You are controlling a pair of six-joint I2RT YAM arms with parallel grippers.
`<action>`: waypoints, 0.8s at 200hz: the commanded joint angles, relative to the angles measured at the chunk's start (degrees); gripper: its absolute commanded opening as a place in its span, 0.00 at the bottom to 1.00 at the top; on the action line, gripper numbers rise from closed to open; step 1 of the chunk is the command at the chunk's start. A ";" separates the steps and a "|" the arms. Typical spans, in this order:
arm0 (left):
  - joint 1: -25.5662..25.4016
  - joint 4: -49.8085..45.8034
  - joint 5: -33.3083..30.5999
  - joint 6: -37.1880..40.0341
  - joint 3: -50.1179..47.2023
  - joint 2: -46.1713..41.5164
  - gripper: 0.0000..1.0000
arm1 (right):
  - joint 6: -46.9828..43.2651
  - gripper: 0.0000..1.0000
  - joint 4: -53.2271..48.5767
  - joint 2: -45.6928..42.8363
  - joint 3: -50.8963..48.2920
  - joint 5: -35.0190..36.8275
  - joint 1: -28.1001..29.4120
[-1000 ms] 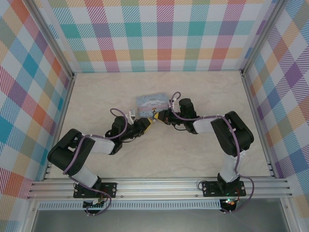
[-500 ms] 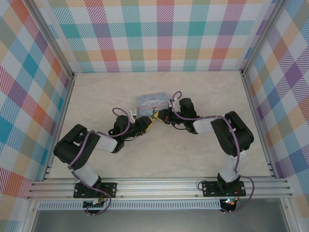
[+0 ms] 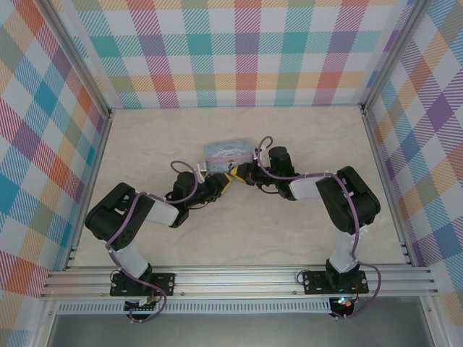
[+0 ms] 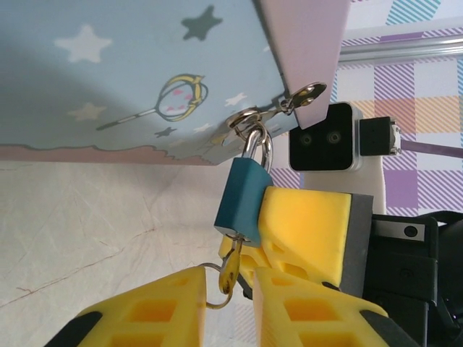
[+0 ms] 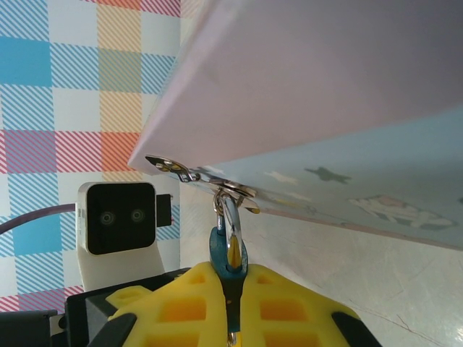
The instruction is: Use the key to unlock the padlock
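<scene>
The teal padlock (image 4: 244, 199) hangs by its silver shackle from the hasp of a light-blue star-printed tin (image 4: 130, 72). My right gripper (image 5: 231, 289) is shut on the padlock (image 5: 230, 254), whose body is pinched between its yellow fingers (image 4: 307, 231). The small key (image 4: 230, 267) sticks out of the padlock's underside, with a wire ring on it. My left gripper (image 4: 230, 293) is just below, its yellow fingers (image 4: 155, 307) standing narrowly apart on either side of the key. A slim gap shows on each side. In the top view both grippers (image 3: 223, 185) (image 3: 236, 175) meet at the tin's (image 3: 226, 151) front edge.
The tin stands mid-table on the pale marble-look tabletop (image 3: 289, 231). Checked walls (image 3: 231, 50) close off the back and both sides. An aluminium rail (image 3: 239, 278) runs along the near edge, where the arm bases are. The right wrist's camera block (image 4: 324, 137) faces me just beyond the padlock.
The left arm has moved only slightly, keeping its gripper under the padlock. Its jaws have narrowed around the key. The right arm has stayed put.
</scene>
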 commanded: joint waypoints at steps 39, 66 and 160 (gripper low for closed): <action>-0.40 3.75 -2.22 -0.48 0.87 1.13 0.20 | 0.59 0.08 3.45 -0.26 0.47 -1.12 0.65; -0.40 4.23 -2.69 -0.64 1.07 1.25 0.20 | 0.71 0.08 3.38 -0.33 0.45 -1.07 0.69; -0.48 4.43 -2.80 -0.78 1.84 2.13 0.15 | 0.76 0.08 3.07 -0.43 0.80 -1.31 1.22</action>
